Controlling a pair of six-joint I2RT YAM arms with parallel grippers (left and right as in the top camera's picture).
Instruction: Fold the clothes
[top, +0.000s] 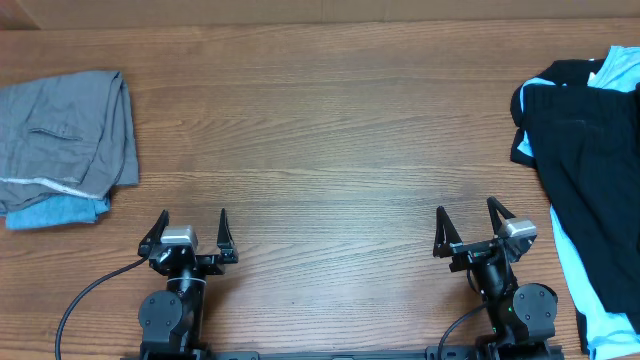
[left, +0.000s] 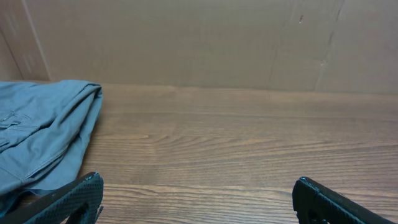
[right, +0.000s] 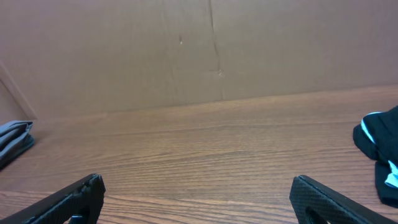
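Observation:
The clothes lie in two heaps. At the far right edge, black shorts are spread over a light blue T-shirt; a corner of this heap shows in the right wrist view. At the far left lies a folded grey piece on top of a blue piece; the grey piece also shows in the left wrist view. My left gripper stands open near the front edge, with nothing between its fingers. My right gripper is open too, just left of the black shorts, apart from them.
The wooden table runs between the two heaps. A brown cardboard wall stands along its far edge. A black cable trails from the left gripper towards the front.

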